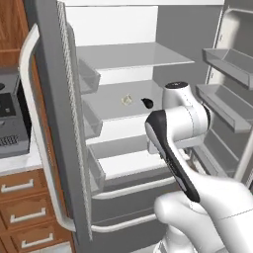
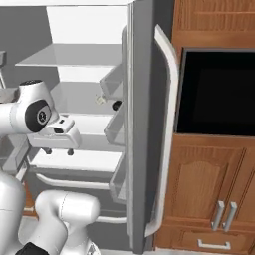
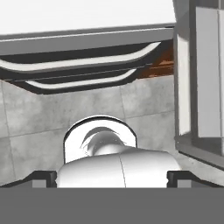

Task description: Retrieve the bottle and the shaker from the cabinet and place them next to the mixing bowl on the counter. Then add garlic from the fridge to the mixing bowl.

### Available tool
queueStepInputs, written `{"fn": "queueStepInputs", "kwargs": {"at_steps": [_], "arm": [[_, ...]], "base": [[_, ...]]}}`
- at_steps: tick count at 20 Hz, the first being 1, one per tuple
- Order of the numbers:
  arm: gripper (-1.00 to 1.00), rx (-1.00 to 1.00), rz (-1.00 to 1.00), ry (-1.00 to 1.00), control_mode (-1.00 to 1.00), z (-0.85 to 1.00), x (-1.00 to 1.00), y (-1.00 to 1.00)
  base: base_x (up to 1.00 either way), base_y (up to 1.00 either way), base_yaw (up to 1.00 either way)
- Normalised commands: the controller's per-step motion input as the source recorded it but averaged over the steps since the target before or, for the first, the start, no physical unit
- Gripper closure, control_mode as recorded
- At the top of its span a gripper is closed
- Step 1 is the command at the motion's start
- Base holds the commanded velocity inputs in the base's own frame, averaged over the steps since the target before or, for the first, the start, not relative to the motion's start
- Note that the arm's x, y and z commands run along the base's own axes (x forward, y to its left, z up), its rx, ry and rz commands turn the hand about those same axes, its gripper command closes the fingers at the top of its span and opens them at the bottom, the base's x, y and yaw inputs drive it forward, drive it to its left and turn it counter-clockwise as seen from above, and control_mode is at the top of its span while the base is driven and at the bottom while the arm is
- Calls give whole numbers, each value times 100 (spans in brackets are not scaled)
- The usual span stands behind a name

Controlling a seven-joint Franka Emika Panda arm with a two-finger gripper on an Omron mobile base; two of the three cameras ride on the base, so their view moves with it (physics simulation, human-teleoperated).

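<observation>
My jaws (image 2: 59, 150) stand wide apart, empty, pointing down in front of the open fridge (image 1: 64, 123). The garlic (image 1: 127, 100) sits on the middle shelf (image 1: 108, 101), above and deeper in than the jaws, so I must lift and reach inward.

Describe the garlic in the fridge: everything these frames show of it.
The garlic is a small, pale, off-white bulb with a lumpy outline, too small to make out cloves or skin. It lies on the middle shelf of the open fridge, about midway between front and back, resting on the shelf's light grey surface. A small dark object sits just beside it, apart from it. From the right base view it shows as a pale speck next to that dark object. Nothing else touches it; the hand is lower, well short of it.
</observation>
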Motion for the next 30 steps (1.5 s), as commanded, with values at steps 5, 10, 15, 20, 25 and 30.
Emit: {"fn": "queueStepInputs", "kwargs": {"at_steps": [5,10,15,20,25,30], "arm": [[-100,0,0,0,100,0,0,0],[-100,0,0,0,100,0,0,0],[-100,0,0,0,100,0,0,0],[-100,0,0,0,100,0,0,0],[-100,0,0,0,100,0,0,0],[-100,0,0,-7,-100,-8,1,2]], "base": [[11,42,-19],[63,-6,2],[83,-38,13],[0,0,0],[0,0,0],[0,0,0]]}}
